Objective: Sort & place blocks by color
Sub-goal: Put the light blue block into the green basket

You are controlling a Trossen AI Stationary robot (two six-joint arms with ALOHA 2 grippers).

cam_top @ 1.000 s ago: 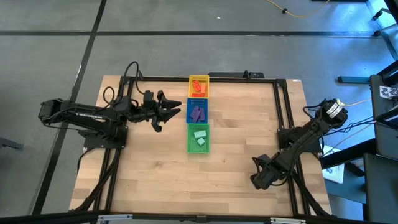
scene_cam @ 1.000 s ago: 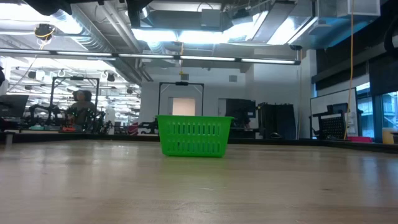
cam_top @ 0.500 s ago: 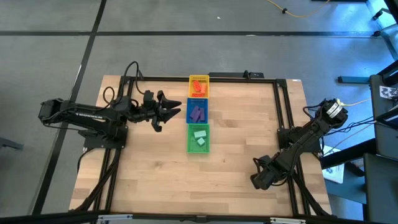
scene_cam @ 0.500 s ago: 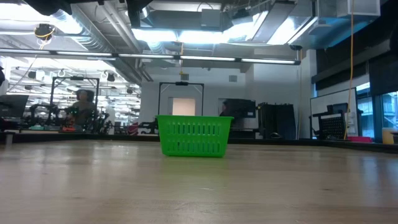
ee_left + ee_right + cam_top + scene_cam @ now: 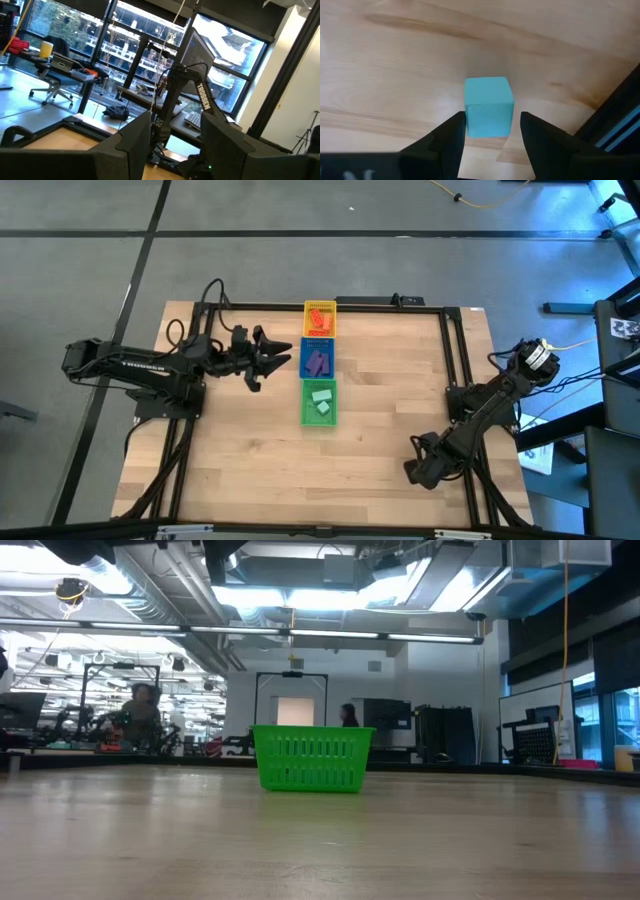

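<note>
Three trays (image 5: 319, 363) sit in a row down the table (image 5: 230, 460) middle, blocks (image 5: 318, 360) inside each. Left gripper (image 5: 283, 356) is just left of the middle tray; right gripper (image 5: 490, 137) straddles a block (image 5: 488, 106) near the table's right edge.

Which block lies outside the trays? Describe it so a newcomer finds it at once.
On the wooden table, find the right gripper, low beside the black rail at the right edge. A teal block sits on bare wood at its open fingertips. It is alone there, while the other blocks lie in the middle row of trays.
</note>
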